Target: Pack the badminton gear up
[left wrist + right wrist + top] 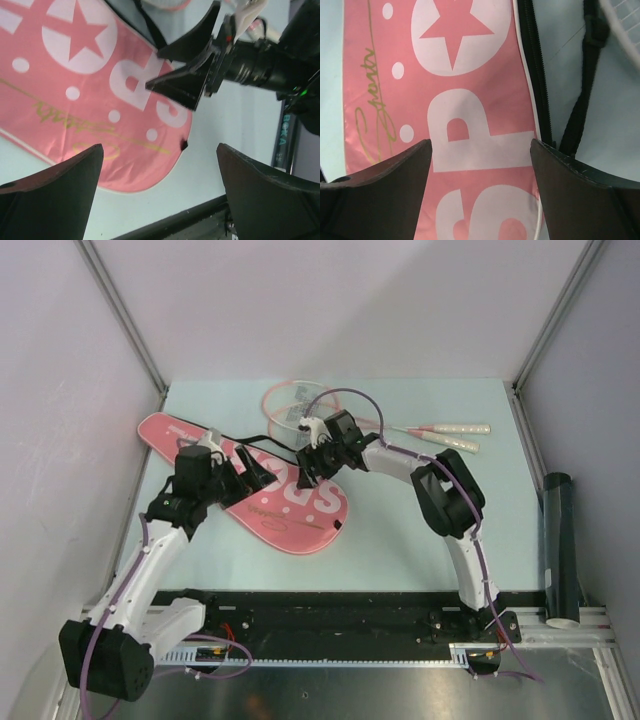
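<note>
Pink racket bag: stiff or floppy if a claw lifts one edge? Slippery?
Probably floppy: the pink bag lies thin and flat, so a lifted edge would likely drape. Its sheen suggests smooth fabric that may slide on the table. The loose black strap could trail or snag.

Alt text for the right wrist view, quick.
A pink racket bag with a pink star in a white circle and lettering fills the view, the jaws open over it. Its black zipper and strap run along the right.
</note>
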### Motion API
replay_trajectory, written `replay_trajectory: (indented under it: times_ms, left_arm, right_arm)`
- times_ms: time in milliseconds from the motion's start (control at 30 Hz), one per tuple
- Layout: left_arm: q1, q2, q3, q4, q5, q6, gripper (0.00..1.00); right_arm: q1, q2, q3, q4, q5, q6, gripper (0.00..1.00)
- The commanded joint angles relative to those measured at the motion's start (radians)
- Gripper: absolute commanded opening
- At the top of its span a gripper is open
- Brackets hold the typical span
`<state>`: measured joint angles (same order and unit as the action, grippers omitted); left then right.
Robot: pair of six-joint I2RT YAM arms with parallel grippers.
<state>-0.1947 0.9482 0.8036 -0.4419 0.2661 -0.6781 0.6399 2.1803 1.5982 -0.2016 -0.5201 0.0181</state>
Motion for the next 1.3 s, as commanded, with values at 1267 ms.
replay_trajectory:
  times_ms: [1267]
  left_arm:
    - [0.008, -0.029, -0.067, 0.003, -0.052, 0.000, 0.99]
  right_arm:
    - [-0.046, -0.062, 0.043, -0.151, 0.167, -0.113, 0.90]
